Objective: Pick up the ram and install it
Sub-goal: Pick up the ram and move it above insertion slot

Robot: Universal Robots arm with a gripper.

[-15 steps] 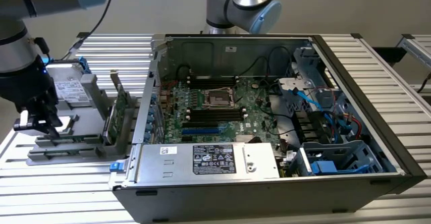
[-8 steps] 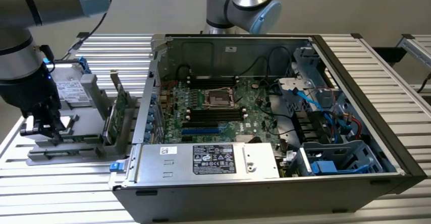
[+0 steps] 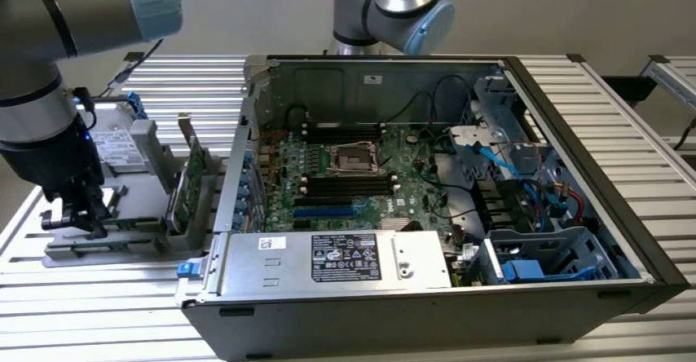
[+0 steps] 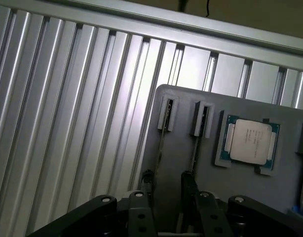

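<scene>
1. The grey tray (image 3: 65, 252) lies on a slatted metal table (image 3: 109, 305). It is the landmark for everything below.
2. The gripper (image 3: 78, 211) hangs low over the tray's near end, on the exterior view's left.
3. In the wrist view the gripper (image 4: 167, 180) has its two dark fingers (image 4: 147, 181) partly open. Bare tray surface (image 4: 191, 98) shows in the gap, and nothing is clamped.
4. The ram (image 4: 161, 148) stands on edge in the tray. It appears as a thin line running from a small slotted holder toward the gap between the fingers.
5. Whether a finger touches the ram cannot be told.
6. A second thin stick (image 4: 194, 153) stands on edge just beside the ram, in its own holder on the tray.
7. A square processor (image 4: 250, 143) lies flat in a recess of the tray, beyond the second stick.
8. A green card (image 3: 196, 178) and a grey drive (image 3: 114, 146) stand upright at the tray's far end.
9. An open computer case (image 3: 435, 329) sits just beside the tray, on the exterior view's right, with its motherboard (image 3: 348, 174) exposed.
</scene>
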